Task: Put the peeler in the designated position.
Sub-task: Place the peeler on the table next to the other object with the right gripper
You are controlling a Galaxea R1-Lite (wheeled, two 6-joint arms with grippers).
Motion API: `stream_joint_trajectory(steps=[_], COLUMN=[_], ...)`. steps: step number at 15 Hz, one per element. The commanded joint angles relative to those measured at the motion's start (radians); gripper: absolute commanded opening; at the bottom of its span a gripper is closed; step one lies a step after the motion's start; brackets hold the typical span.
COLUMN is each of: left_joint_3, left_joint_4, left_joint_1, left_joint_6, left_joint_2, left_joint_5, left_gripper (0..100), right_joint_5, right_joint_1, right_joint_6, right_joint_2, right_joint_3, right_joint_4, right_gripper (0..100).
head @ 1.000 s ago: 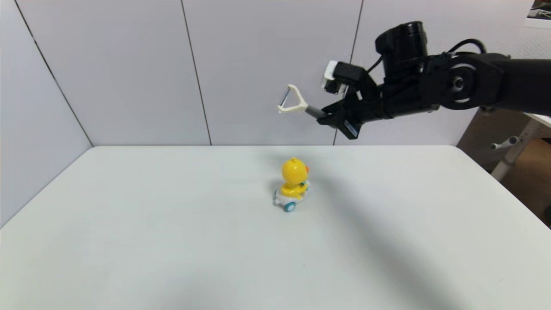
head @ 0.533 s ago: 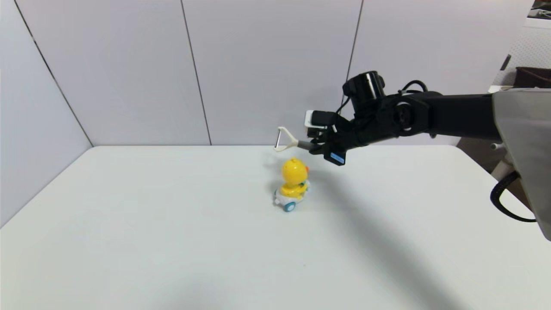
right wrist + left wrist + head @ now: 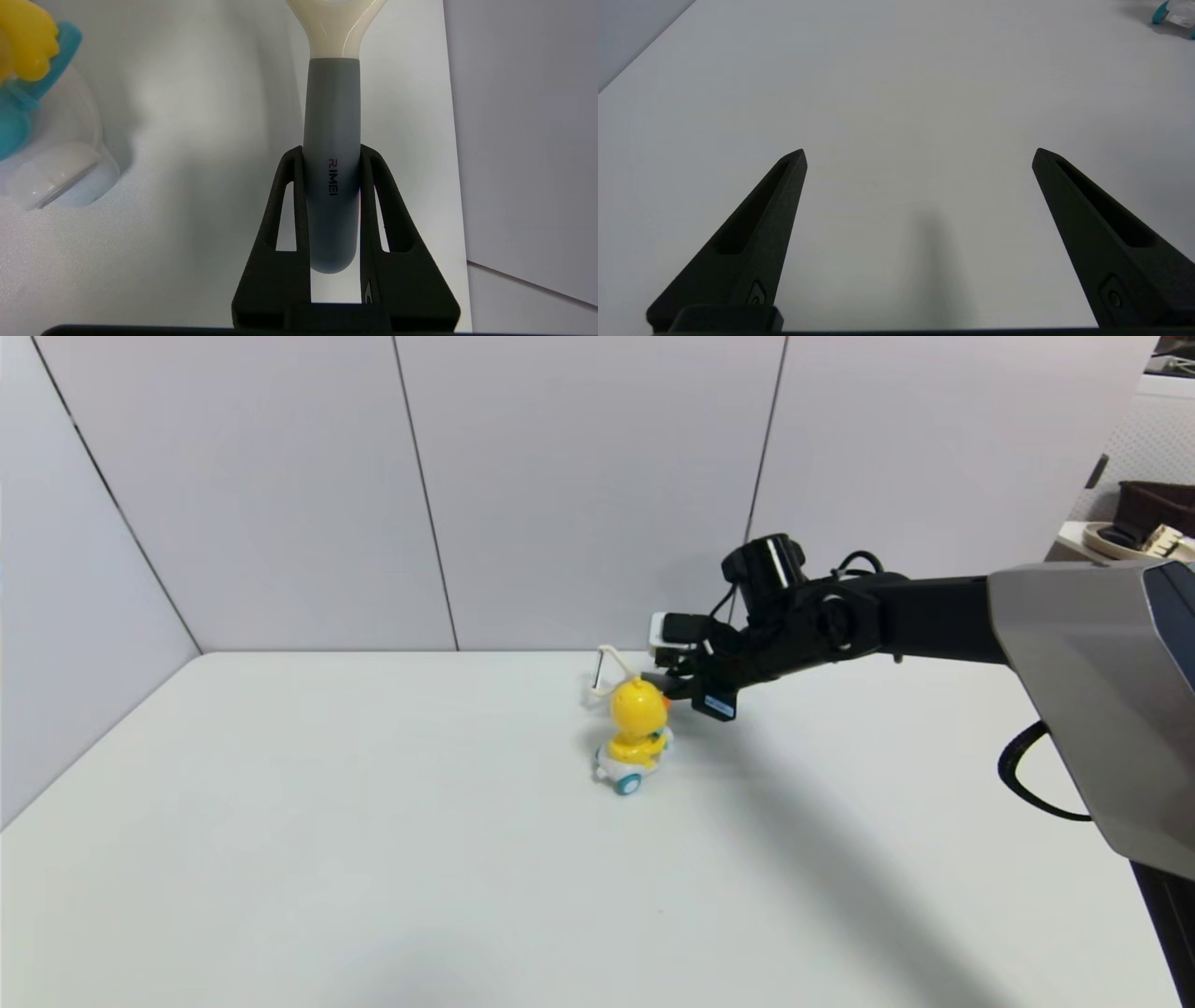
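My right gripper (image 3: pixel 674 687) is shut on the dark grey handle of the peeler (image 3: pixel 609 665), low over the far middle of the white table (image 3: pixel 373 821). The cream forked head points left, just behind the yellow duck toy (image 3: pixel 636 733). In the right wrist view, the handle (image 3: pixel 331 140) sits clamped between the fingers (image 3: pixel 289 196), with the duck (image 3: pixel 28 51) beside it. The designated position has no mark that I can make out. My left gripper (image 3: pixel 920 156) hangs open and empty over bare tabletop at the near left, outside the head view.
Grey wall panels (image 3: pixel 560 485) rise right behind the table's far edge, close to the peeler. The duck's teal wheel (image 3: pixel 1172 11) shows far off in the left wrist view. The table's right edge (image 3: pixel 1055 709) drops off to a desk and floor.
My right arm has come down and slightly left with the peeler, from well above the table to just behind the duck's head. The duck has not moved.
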Motion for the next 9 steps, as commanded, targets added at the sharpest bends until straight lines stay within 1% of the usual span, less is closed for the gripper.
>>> stream_joint_trajectory(steps=[1,3,4,7,8,9], left_joint_3=[-0.001,-0.001,-0.001,0.001,-0.001,-0.001], left_joint_4=[0.001,0.001,0.001,0.001,0.001,0.001], left_joint_1=[0.000,0.000,0.000,0.000,0.000,0.000], left_joint_6=[0.000,0.000,0.000,0.000,0.000,0.000], left_joint_2=[0.001,0.001,0.001,0.001,0.001,0.001], left_joint_5=[0.000,0.000,0.000,0.000,0.000,0.000], left_gripper=[100,100,100,100,100,100], right_joint_5=[-0.001,-0.002,-0.004,-0.009,-0.007,-0.007], right_joint_1=[-0.001,0.004,0.004,0.002,-0.001,-0.005], right_joint_6=[-0.027,-0.016,-0.016,-0.006,0.027,0.080], right_joint_2=[0.016,0.019,0.019,-0.001,-0.027,-0.060], right_joint_3=[-0.001,-0.001,-0.001,-0.007,-0.007,-0.007], right_joint_4=[-0.024,-0.033,-0.053,-0.159,-0.174,-0.176], right_gripper=[100,100,100,100,100,100])
